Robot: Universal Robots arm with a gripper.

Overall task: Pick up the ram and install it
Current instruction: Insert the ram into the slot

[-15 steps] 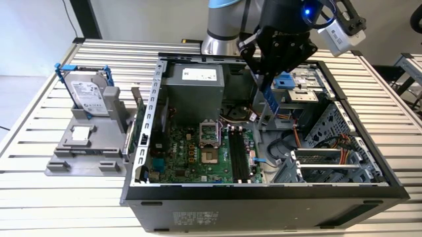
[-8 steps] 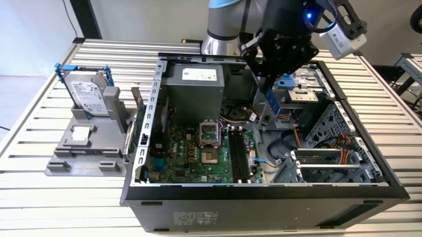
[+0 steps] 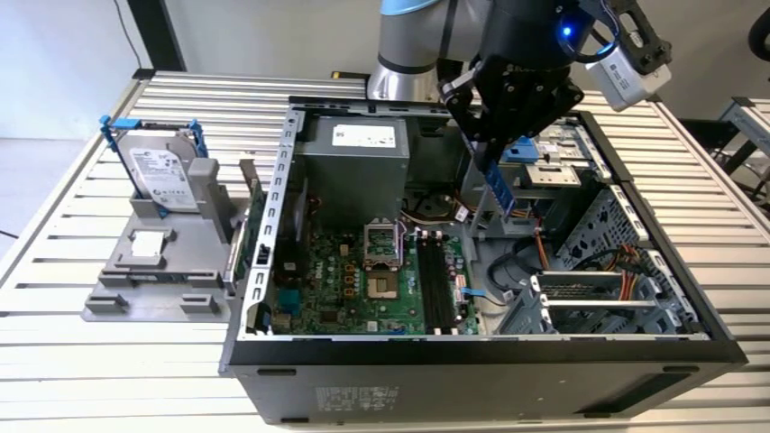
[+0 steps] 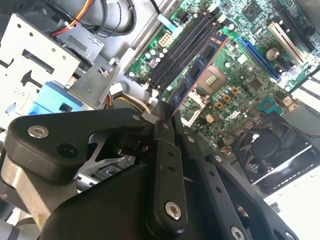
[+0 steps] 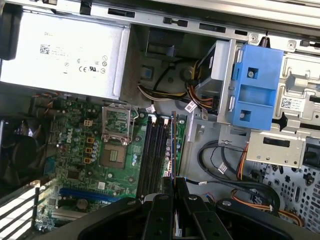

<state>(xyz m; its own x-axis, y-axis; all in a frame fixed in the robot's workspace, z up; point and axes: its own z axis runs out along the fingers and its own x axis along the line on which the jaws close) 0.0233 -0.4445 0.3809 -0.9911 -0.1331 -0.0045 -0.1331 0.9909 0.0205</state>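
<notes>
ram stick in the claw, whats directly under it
The ram, held in the claw, hangs above the green board, by its black memory slots. The thin strip of board straight beneath its edge is covered.

- Pale slatted metal bench, ribs running side to side.
- Plain light wall behind, w/ dark upright strip.
- Grey floor, exterior view's left.

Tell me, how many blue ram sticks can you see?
1. The ram is clamped in the jaws, above the motherboard. More could be hidden inside the case.
</notes>
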